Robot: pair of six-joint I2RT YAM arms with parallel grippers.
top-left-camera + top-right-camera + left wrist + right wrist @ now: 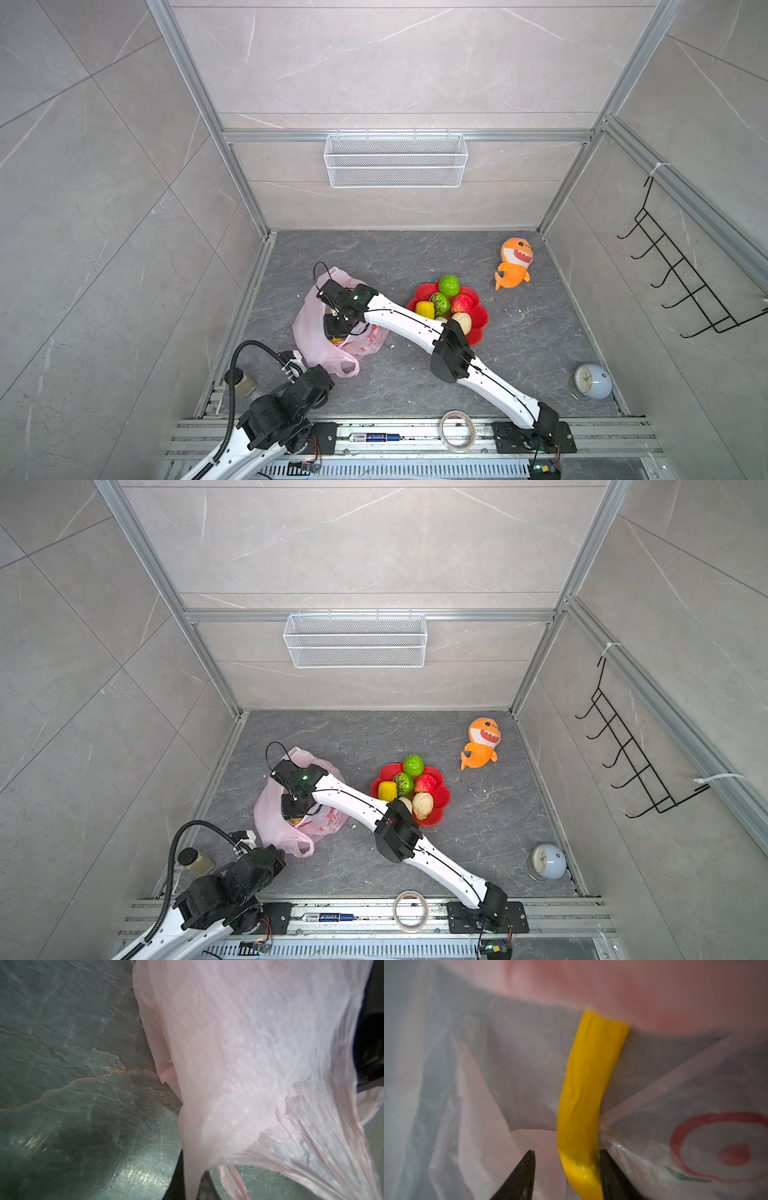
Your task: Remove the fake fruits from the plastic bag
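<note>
Inside crinkly pink plastic bag [467, 1064] we see smooth yellow banana [591, 1084]; right gripper [567, 1151] parted around it, left gripper [298, 363] clamping bag.

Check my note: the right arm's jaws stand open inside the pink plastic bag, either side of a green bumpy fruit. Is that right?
Not quite. The fruit between the right arm's jaws is the long yellow banana, not a green bumpy one; the right wrist view shows it. The rest holds: the jaws stand open inside the pink plastic bag.
</note>
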